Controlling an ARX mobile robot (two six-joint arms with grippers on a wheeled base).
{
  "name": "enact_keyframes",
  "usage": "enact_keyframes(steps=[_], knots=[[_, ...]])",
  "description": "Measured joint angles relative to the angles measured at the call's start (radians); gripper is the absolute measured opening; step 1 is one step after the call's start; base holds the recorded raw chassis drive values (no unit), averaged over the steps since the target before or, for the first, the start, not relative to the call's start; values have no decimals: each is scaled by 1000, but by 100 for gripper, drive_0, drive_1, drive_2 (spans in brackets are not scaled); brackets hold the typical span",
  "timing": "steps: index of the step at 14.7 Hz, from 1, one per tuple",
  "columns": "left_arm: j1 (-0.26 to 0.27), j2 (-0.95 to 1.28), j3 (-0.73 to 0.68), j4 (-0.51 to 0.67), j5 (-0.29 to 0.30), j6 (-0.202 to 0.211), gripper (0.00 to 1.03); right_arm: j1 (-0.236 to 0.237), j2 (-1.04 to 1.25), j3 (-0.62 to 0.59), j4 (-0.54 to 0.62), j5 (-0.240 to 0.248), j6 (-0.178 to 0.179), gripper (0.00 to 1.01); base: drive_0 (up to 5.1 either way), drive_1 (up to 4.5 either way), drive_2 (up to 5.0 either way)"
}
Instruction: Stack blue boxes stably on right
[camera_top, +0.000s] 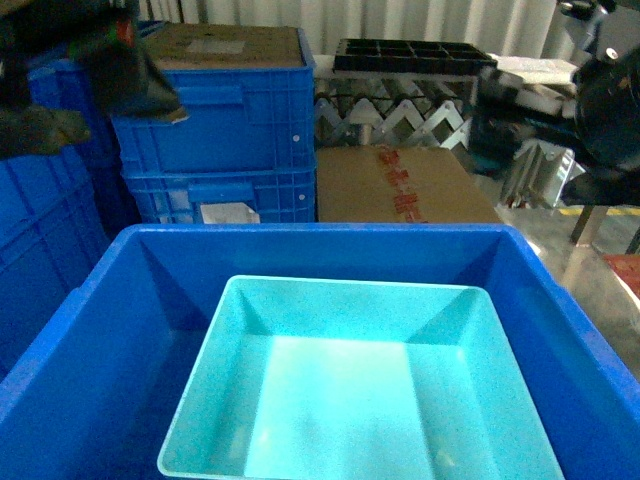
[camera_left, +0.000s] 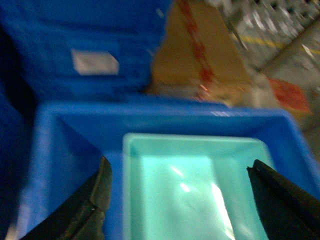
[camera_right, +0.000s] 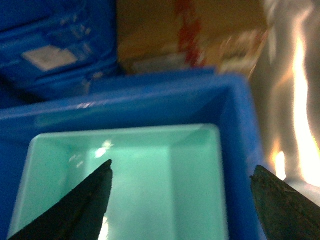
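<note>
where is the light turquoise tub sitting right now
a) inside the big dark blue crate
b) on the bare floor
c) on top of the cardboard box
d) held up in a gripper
a: the turquoise tub rests inside the dark blue crate, whose walls rise around it, and neither open gripper is touching it.

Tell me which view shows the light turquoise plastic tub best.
The head view: the light turquoise plastic tub is sharp there, showing its sloping walls and most of its rim inside the dark blue crate. Both wrist views show it blurred, with its near part cut off by the frame.
</note>
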Motion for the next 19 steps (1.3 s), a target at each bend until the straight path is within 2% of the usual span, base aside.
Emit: enact_keyframes(steps=[1,2,3,4,5,6,8,9,10,11,12,15,19], knots=[[11,-58,-160,224,-125,95,67,-14,-70,-198,302,77,-134,72,0,0,0],[42,-110,-258,419,-190,169,56,-43,-139,-354,558,89,-232,61,0,0,0],[69,-174,-331,576,-196,207,44,-74,-206,-473,794,85,-295,48,0,0,0],[71,-236,-404,651,-171,233,29,-92,-272,-575,960,62,-329,33,0,0,0],[83,-269,-485,652,-146,249,13,-107,-333,-672,1017,33,-346,16,0,0,0],[115,-327,-566,647,-138,251,2,-139,-398,-768,1014,13,-361,2,0,0,0],[128,-428,-629,642,-110,251,2,-160,-508,-852,1004,-19,-364,2,0,0,0],[180,-467,-661,621,-48,252,2,-172,-554,-887,988,-27,-364,2,0,0,0],[211,-509,-690,600,-53,251,2,-184,-603,-923,965,-35,-364,2,0,0,0],[204,-558,-711,579,-40,252,2,-216,-656,-951,937,-86,-364,2,0,0,0],[201,-613,-733,550,-38,252,2,-263,-723,-977,905,-111,-364,2,0,0,0],[201,-675,-756,505,-38,252,2,-266,-750,-1026,963,-114,-364,2,0,0,0],[201,-725,-771,472,-38,252,2,-261,-783,-1054,898,-116,-365,2,0,0,0]])
